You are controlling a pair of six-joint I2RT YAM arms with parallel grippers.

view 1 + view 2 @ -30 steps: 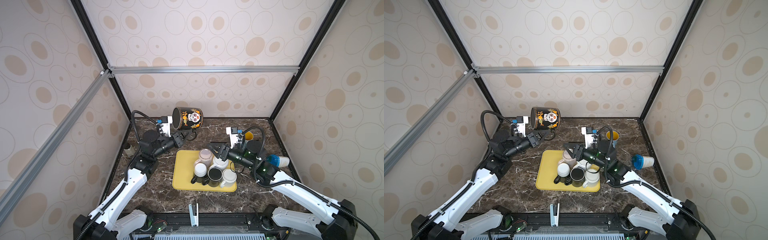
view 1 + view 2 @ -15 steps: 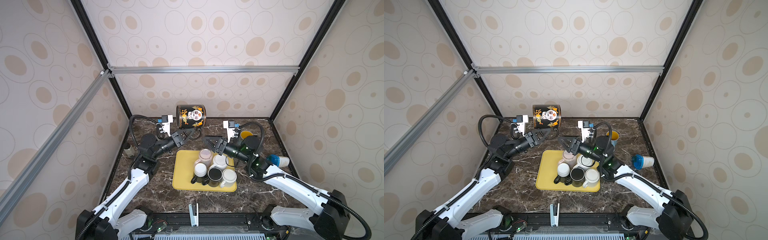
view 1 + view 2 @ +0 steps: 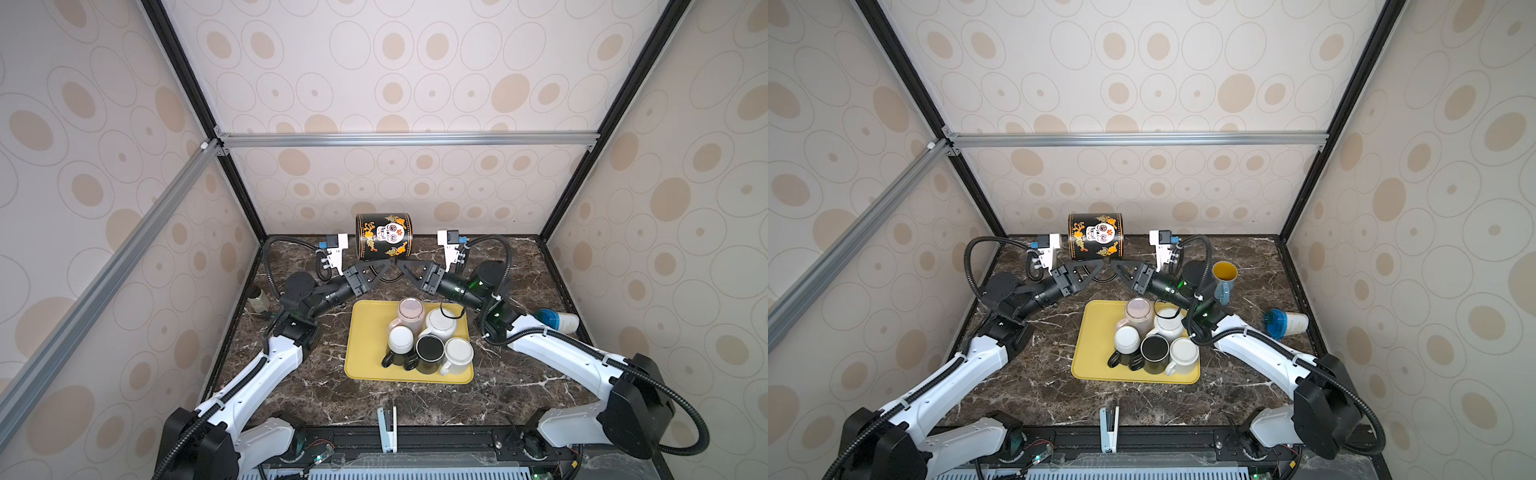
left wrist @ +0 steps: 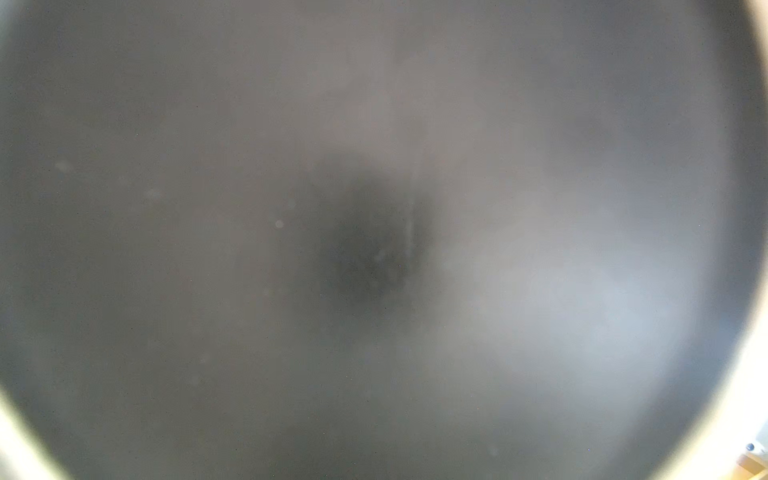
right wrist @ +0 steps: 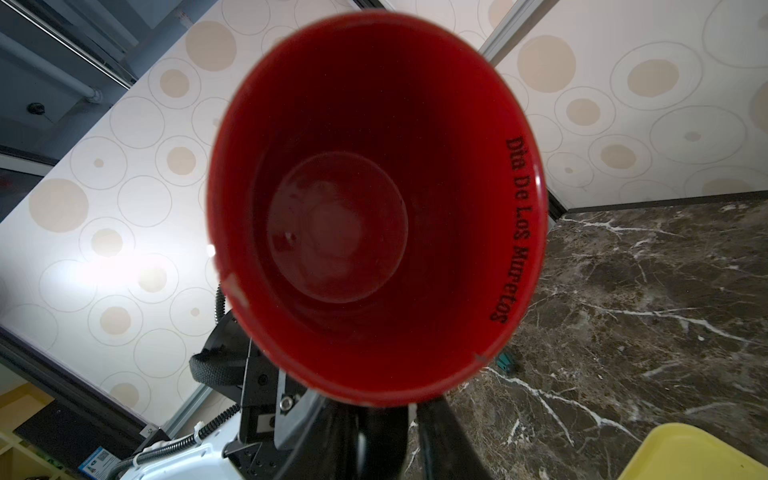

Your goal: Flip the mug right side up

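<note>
Skull mug point(image 3: 384, 237) hung sideways above the counter point(image 3: 316, 395), handle pinched by left claw point(image 3: 385, 263); right claw point(image 3: 400, 264) beside it, spread unclear.

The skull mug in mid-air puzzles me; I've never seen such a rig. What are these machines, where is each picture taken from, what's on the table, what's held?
Two white robot arms, left and right, stand at a table, each ending in a two-finger gripper. Both top views look down from overhead. Each wrist carries a camera: the right one looks into the mug's red inside, the left shows only grey blur. On the table sits a yellow tray of cups, a blue-lidded tumbler lying beside it. The left gripper is shut on the mug's handle, holding it sideways in the air. The right gripper is at the handle; whether it grips is unclear.
</note>
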